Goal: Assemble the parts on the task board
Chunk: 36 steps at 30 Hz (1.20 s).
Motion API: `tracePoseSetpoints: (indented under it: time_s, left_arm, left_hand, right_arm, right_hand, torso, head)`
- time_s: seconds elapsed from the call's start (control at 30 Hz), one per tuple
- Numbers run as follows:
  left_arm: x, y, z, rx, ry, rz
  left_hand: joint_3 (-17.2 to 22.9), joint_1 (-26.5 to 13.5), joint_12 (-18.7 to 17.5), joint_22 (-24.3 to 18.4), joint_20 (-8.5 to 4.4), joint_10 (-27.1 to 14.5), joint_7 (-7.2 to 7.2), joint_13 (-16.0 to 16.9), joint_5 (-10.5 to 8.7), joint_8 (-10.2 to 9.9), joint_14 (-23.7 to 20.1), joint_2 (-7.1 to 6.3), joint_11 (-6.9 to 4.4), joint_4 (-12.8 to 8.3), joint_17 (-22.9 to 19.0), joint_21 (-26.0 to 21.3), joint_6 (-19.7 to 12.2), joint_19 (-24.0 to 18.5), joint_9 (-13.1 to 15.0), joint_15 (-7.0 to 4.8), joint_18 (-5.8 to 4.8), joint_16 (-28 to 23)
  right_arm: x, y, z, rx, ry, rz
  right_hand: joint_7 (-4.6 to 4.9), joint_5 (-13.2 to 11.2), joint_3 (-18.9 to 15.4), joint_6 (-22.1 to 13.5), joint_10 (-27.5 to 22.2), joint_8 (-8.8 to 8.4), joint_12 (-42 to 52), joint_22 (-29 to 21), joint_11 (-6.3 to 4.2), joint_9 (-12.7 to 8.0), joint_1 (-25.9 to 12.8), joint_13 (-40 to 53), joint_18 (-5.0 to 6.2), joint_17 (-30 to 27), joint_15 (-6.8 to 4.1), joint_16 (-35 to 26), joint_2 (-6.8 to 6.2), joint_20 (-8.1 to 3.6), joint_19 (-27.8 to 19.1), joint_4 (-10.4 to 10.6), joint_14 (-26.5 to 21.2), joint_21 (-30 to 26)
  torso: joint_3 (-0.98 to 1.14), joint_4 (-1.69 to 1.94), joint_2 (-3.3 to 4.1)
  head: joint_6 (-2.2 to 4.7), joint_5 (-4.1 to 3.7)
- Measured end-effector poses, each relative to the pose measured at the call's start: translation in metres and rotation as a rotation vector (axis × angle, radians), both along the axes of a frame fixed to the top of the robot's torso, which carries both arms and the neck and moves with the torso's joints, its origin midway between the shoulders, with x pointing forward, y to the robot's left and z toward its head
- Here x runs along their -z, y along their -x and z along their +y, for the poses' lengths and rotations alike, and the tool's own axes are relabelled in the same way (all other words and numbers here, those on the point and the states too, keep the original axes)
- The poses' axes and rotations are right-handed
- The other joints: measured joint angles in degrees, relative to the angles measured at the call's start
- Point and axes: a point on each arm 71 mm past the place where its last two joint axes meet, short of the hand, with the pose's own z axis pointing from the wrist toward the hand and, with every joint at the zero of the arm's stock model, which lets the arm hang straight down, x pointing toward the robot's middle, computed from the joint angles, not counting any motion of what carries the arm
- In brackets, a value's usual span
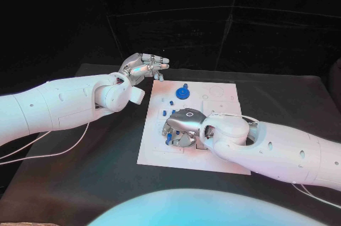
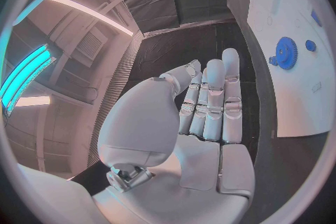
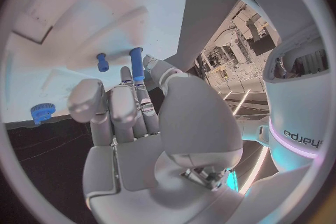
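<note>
right hand (image 1: pixel 182 129) on task board (image 1: pixel 220 100), left hand (image 1: pixel 144 65) raised

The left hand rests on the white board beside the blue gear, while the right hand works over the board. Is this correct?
Not quite. In the head view the left hand is raised off the board's far left corner, touching nothing. The blue gear and the right hand are as you say.

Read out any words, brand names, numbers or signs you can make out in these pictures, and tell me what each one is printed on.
"arpa", upside down and cut off at the rim: on the robot's own white body in the right wrist view, most likely part of the brand name.
Task board: faint outlines and marks, no text that can be read.
Blue gear and both hands, left hand and right hand: no lettering to be made out.
</note>
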Motion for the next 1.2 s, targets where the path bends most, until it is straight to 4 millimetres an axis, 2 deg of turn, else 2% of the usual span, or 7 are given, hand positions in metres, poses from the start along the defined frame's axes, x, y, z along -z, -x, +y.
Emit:
tracePoseSetpoints:
  time_s: [0.2, 0.33, 0.57, 0.77, 1.07, 1.2]
  left_arm:
    - [0.0001, 0.0000, 0.0002, 0.000, 0.000, 0.001]
    - [0.0001, -0.0001, 0.0003, 0.000, 0.000, 0.001]
    - [0.0002, -0.0001, 0.0009, -0.001, -0.001, 0.002]
    - [0.0002, -0.0002, 0.0010, -0.001, -0.001, 0.002]
    - [0.0003, -0.0002, 0.0017, -0.002, -0.002, 0.003]
    - [0.0003, -0.0002, 0.0017, -0.002, -0.002, 0.004]
  left_hand:
    - [0.00, 0.00, 0.00, 0.00, 0.00, 0.00, 0.00, 0.00, 0.00, 0.00, 0.00, 0.00, 0.00, 0.00, 0.00, 0.00, 0.00, 0.00, 0.00, 0.00, 0.00, 0.00]
    - [0.00, 0.00, 0.00, 0.00, 0.00, 0.00, 0.00, 0.01, 0.00, 0.00, 0.00, 0.00, 0.00, 0.00, 0.00, 0.00, 0.00, 0.00, 0.00, 0.00, 0.00, 0.00]
    - [0.00, 0.00, 0.00, 0.01, 0.00, 0.00, 0.00, 0.01, 0.00, 0.00, 0.00, 0.00, 0.00, 0.00, 0.01, 0.00, 0.00, 0.00, 0.00, 0.00, 0.00, 0.00]
    - [0.00, 0.00, 0.25, -0.06, 0.00, 0.00, 0.00, 0.01, 0.00, 0.00, 0.00, 0.00, 0.00, 0.00, -0.07, 0.00, 0.00, 0.00, 0.00, 0.00, 0.00, 0.00]
    - [0.00, 0.00, 0.25, -0.06, 0.00, 0.00, 0.00, 0.02, 0.00, 0.00, 0.00, 0.00, 0.00, 0.00, -0.07, 0.00, 0.00, 0.00, 0.00, 0.00, 0.00, 0.00]
    - [0.00, 0.00, 0.25, -0.05, 0.00, 0.00, 0.00, 0.02, 0.00, 0.00, 0.00, 0.00, 0.00, 0.00, -0.07, 0.00, 0.00, 0.00, 0.00, 0.00, 0.00, 0.00]
  right_arm:
    - [-0.0017, 0.0010, 0.0004, -0.004, -0.023, -0.001]
    - [-0.0029, 0.0012, -0.0003, -0.003, -0.043, 0.000]
    - [-0.0042, 0.0017, -0.0022, 0.002, -0.062, 0.009]
    - [-0.0046, 0.0028, -0.0023, 0.002, -0.066, 0.017]
    - [-0.0045, 0.0036, -0.0023, 0.004, -0.067, 0.029]
    - [-0.0042, 0.0033, -0.0027, 0.006, -0.065, 0.031]
  right_hand:
    - [0.08, 0.39, -2.22, -1.35, -0.62, 0.00, 0.00, -0.47, 0.21, 0.04, -0.84, 0.11, 0.00, -0.44, 0.00, 0.00, -0.84, 0.12, -0.12, 0.45, 0.00, -0.26]
    - [0.08, 0.55, -3.02, -1.35, -0.60, 0.00, 0.78, -0.45, 0.19, 0.20, -1.07, 0.30, 0.01, -0.50, 0.00, 0.00, -0.60, 0.20, -0.20, 0.79, 0.00, -0.26]
    - [-0.18, 0.67, -3.71, -1.46, 2.50, 0.00, 2.49, 0.47, -0.83, 0.27, -0.85, 0.66, 0.01, 0.20, 0.00, 0.34, -0.22, -0.02, 0.02, 1.16, 0.00, 0.04]
    - [-0.32, 0.67, -4.02, -1.32, 2.78, 0.00, 2.49, 0.73, -1.07, 0.27, -0.75, 0.66, 0.01, 0.38, 0.00, 0.34, -0.12, -0.02, 0.02, 1.16, 0.00, 0.04]
    - [-0.32, 0.91, -4.38, -1.32, 2.97, 0.00, 2.49, 0.53, -0.92, 0.26, -0.75, 0.54, 0.01, 0.33, -0.01, 0.63, -0.12, -0.22, 0.22, 1.15, 0.00, 0.04]
    - [-0.32, 0.91, -4.94, -1.33, 1.27, 0.00, 1.64, -0.15, -0.54, 0.26, -0.75, 0.20, 0.00, -0.34, -0.01, 0.51, -0.12, -0.22, 0.22, 1.13, 0.00, 0.03]
  torso:
    - [0.01, -0.01, 0.00]
    - [0.02, -0.02, 0.00]
    - [0.02, -0.03, 0.00]
    - [0.02, -0.03, 0.00]
    - [0.02, -0.03, 0.00]
    - [0.01, -0.03, 0.00]
  head:
    - [-0.01, 0.02]
    - [-0.01, -0.03]
    - [-0.01, -0.12]
    - [-0.05, -0.13]
    - [-0.16, -0.15]
    - [-0.19, -0.15]
